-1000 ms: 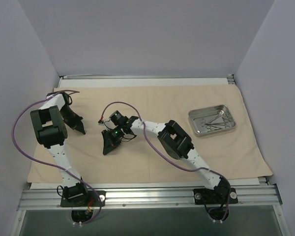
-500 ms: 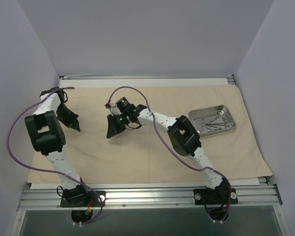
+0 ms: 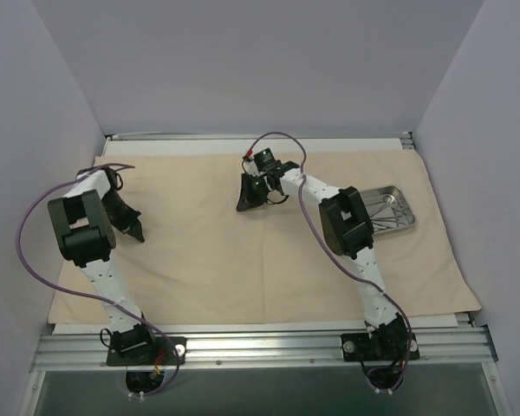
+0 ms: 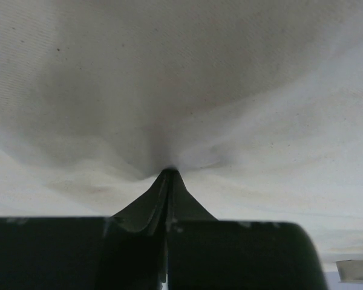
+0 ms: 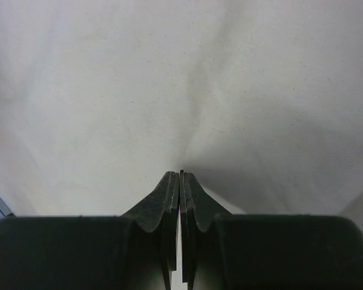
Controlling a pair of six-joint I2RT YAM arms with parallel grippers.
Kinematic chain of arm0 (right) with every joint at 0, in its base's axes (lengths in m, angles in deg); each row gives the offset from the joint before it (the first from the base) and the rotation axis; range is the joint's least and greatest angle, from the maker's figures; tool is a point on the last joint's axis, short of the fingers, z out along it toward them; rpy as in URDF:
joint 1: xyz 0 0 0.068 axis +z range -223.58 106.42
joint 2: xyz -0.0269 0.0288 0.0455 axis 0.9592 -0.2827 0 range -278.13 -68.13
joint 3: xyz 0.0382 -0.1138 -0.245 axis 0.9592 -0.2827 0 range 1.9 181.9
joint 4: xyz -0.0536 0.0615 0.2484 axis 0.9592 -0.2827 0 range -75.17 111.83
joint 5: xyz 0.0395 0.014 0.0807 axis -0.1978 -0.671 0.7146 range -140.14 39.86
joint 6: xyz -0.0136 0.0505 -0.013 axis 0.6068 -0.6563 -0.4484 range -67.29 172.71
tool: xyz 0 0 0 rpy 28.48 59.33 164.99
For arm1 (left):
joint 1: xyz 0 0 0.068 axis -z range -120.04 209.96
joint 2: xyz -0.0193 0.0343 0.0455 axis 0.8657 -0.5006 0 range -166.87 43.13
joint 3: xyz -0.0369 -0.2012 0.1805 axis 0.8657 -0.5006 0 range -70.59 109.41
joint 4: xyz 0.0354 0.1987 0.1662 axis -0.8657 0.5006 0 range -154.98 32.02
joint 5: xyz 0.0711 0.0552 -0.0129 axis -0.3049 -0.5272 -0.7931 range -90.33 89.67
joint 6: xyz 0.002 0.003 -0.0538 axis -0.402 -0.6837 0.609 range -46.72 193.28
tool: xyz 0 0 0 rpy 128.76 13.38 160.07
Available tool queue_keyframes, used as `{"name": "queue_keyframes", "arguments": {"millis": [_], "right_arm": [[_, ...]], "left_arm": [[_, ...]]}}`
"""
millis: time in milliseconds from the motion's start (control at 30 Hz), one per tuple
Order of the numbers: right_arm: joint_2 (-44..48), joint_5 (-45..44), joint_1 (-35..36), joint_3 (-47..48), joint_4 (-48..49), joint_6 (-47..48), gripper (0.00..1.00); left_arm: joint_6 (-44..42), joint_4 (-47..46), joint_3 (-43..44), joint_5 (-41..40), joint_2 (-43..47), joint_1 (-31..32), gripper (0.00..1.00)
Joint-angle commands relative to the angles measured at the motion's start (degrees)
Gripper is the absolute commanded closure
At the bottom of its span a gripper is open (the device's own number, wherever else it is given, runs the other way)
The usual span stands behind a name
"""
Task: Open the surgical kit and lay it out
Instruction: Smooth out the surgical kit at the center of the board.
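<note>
wrap (image 3: 269, 256): beige, spread flat, puckered at the left fingers (image 4: 152, 206)
tray (image 3: 399, 201): shiny steel, on wrap, right of right fingers (image 5: 168, 199)

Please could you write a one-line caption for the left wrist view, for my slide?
Left gripper shut on a puckered fold of the beige cloth wrap.

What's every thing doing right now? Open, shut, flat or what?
cloth wrap, opened, spread flat.
steel tray, on the cloth, partly hidden.
instruments, inside the tray.
left end effector, shut, pinching a pucker of cloth.
right end effector, shut, tips at the cloth.
</note>
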Motion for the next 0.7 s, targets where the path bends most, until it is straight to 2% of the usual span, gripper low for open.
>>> {"name": "queue_keyframes", "arguments": {"millis": [0,100,233,300,333,400,433,467,500,567,667], "right_arm": [[-2.84,-0.6,1.89,-0.4,-3.88,1.83,1.0],[-3.46,-1.3,1.89,0.74,-4.67,2.7,1.0],[-1.19,-4.54,1.81,6.79,-8.97,4.81,1.0],[1.36,-9.02,1.63,8.74,-12.14,5.34,1.0],[4.77,-9.99,1.19,9.0,-12.32,5.26,0.99],[8.04,-14.64,0.23,9.62,-15.03,4.65,0.81],[11.27,-16.92,-1.17,9.54,-16.26,3.51,0.73],[12.87,-18.77,-2.23,8.93,-18.71,2.8,0.67],[14.11,-22.18,-3.63,8.57,-20.13,1.75,0.57],[17.27,-24.75,-8.99,6.82,-24.61,-1.49,0.52],[20.18,-28.8,-17.31,5.23,-30.22,-4.92,0.52]], "left_arm": [[-1.23,-1.41,-0.13,-1.98,-0.68,-1.15,0.98],[-1.76,-1.06,1.01,-4.26,0.8,-1.15,0.98],[-2.11,0.69,3.73,-2.86,4.85,-0.97,0.98],[-2.46,1.05,4.96,-2.77,8.78,-0.36,0.87],[-3.24,1.14,6.19,-2.85,10.38,0.51,0.75],[-4.13,1.06,7.16,-3.55,14.69,1.57,0.64],[-5.96,0.01,7.43,-3.56,16.09,2.97,0.55],[-7.11,-0.7,7.43,-3.38,17.32,3.76,0.53],[-9.29,-1.49,7.34,-3.03,19.25,4.64,0.5],[-11.15,-2.9,7.61,-2.07,20.76,7.44,0.44],[-14.58,-6.32,6.91,4.33,22.87,12.1,0.43]]}}
